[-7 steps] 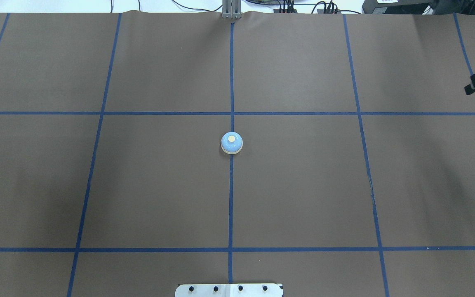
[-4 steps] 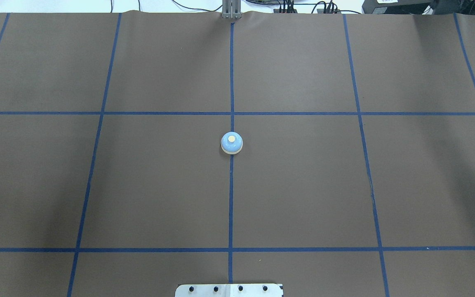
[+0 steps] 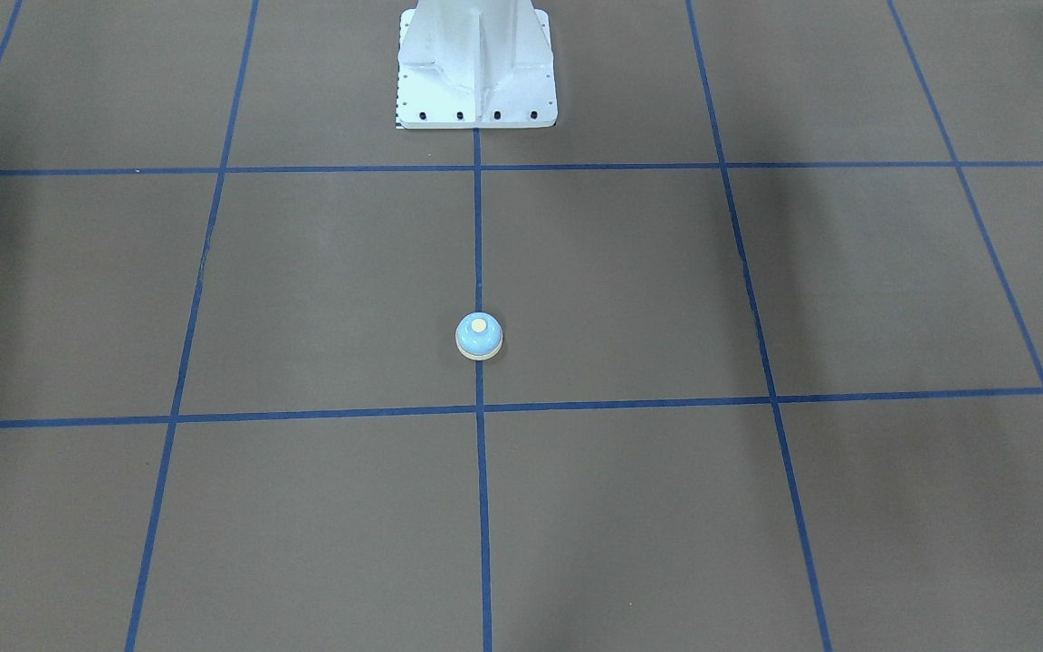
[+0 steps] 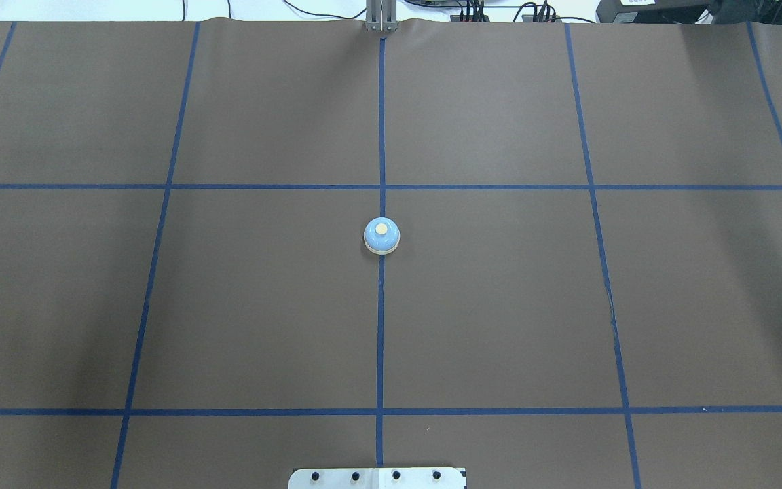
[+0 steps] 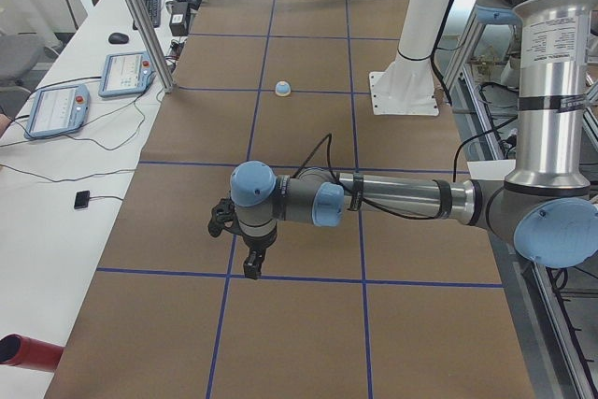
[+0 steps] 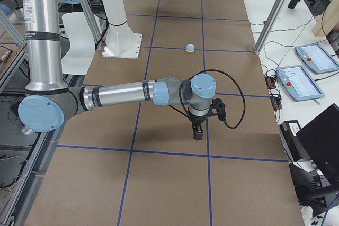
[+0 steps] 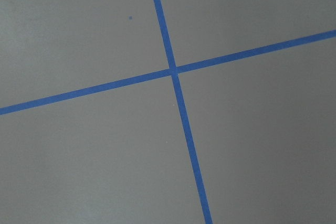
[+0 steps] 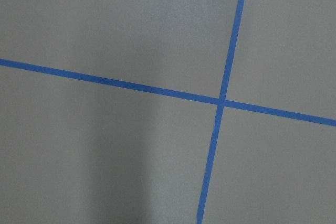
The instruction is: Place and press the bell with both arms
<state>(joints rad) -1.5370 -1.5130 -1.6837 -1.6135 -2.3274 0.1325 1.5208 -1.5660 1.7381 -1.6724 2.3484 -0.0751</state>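
Note:
The bell (image 4: 381, 236) is a small light-blue dome with a cream button. It stands upright on the centre blue line of the brown mat, and shows in the front view (image 3: 479, 336) and both side views (image 5: 282, 89) (image 6: 190, 48). My left gripper (image 5: 249, 263) hangs over the mat far out at my left end, well away from the bell. My right gripper (image 6: 197, 130) hangs likewise at my right end. Both show only in the side views, so I cannot tell whether they are open or shut. Both wrist views show only mat and blue tape lines.
The white pedestal (image 3: 476, 63) stands at the robot's edge of the table, on the centre line. Teach pendants (image 5: 126, 72) (image 6: 296, 80) and cables lie on the white bench beyond the far edge. Aluminium posts (image 5: 140, 16) (image 6: 273, 14) stand at that edge.
The right gripper's tip, seen at the overhead view's right edge 0.9 s ago, has moved out of that view. The bell has not moved.

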